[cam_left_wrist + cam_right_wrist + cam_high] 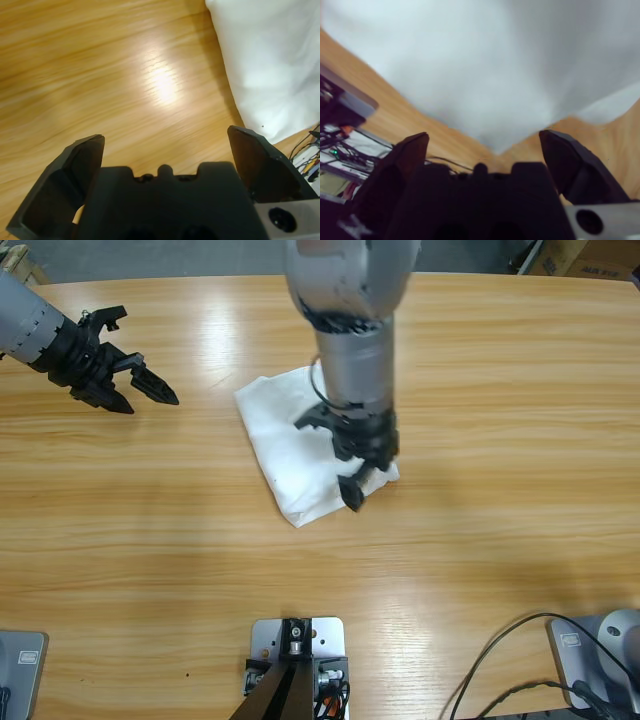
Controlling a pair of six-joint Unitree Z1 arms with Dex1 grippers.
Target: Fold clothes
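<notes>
The wooden surface (500, 440) was seen spread across the whole high view, its grain running from side to side. The white T-shirt (290, 445) lay folded into a compact, roughly rectangular bundle near the middle of the surface, turned at a slant. The right arm (352, 330) came down from the top edge near the middle, and its right claw (358, 480) was held over the near right corner of the bundle; whether it touched the cloth could not be told. In the right wrist view its jaws stood wide apart with nothing gripped, a corner of the T-shirt (510, 75) lying beyond them. The left claw (135, 390) was held well apart from the shirt, at the far left, its jaws likewise spread and empty above bare wood, with the T-shirt (270, 60) off to one side.
</notes>
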